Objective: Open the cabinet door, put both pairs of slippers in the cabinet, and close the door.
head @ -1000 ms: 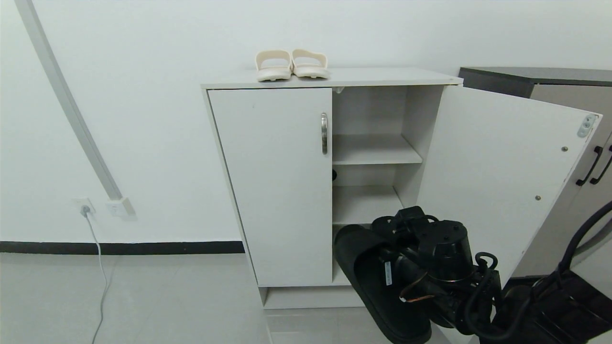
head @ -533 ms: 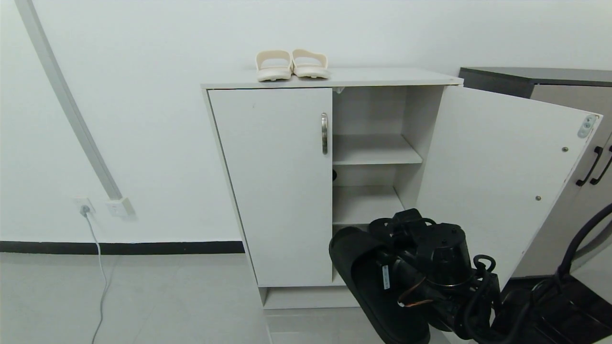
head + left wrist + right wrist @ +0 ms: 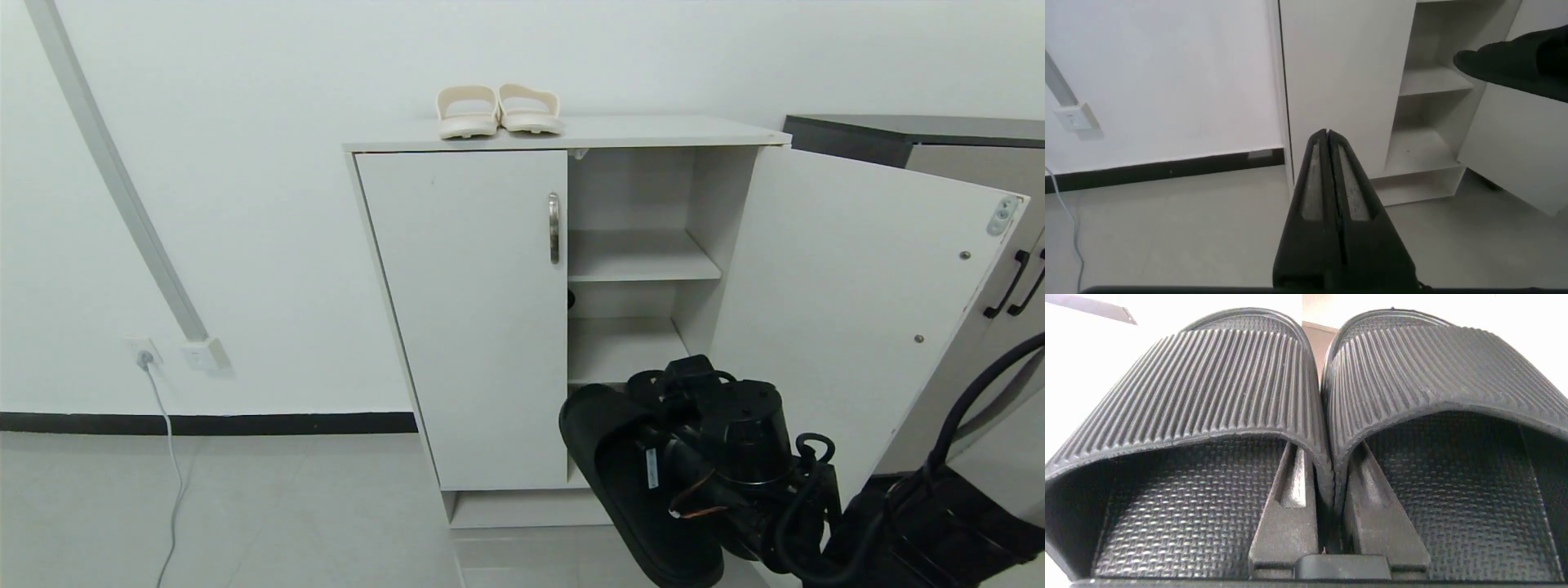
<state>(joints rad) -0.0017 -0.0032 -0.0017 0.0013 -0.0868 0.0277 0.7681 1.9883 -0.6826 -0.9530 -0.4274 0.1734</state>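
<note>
While looking straight at cabinet (image 3: 653,129) against the wall, can see right door (image 3: 849,302) swung wide and left door (image 3: 465,318) shut, with handle (image 3: 553,228) along its inner edge. Off to the right, spotting grey cabinet (image 3: 922,135) just behind the open door. Inside the opened half, can make out two shelves (image 3: 637,257), one above the other.

Down low, in front of the opening and outside it, finding black slippers (image 3: 637,482), side by side and held on a slant, upper end level with the lowest compartment. Up on the cabinet top, seeing beige slippers (image 3: 500,118), paired and touching, above the shut door.

Now to right gripper (image 3: 1328,469): with one finger (image 3: 1290,498) under each black strap, pinching the two inner walls together, so clamped firmly on the pair. And left gripper (image 3: 1327,139): pressed fully together, gripping nothing, hanging over floor (image 3: 1167,220) before the cabinet's shut side, well apart from both pairs.

Lastly, noting socket (image 3: 145,353) on the wall, with cable (image 3: 173,465) down to the floor.
</note>
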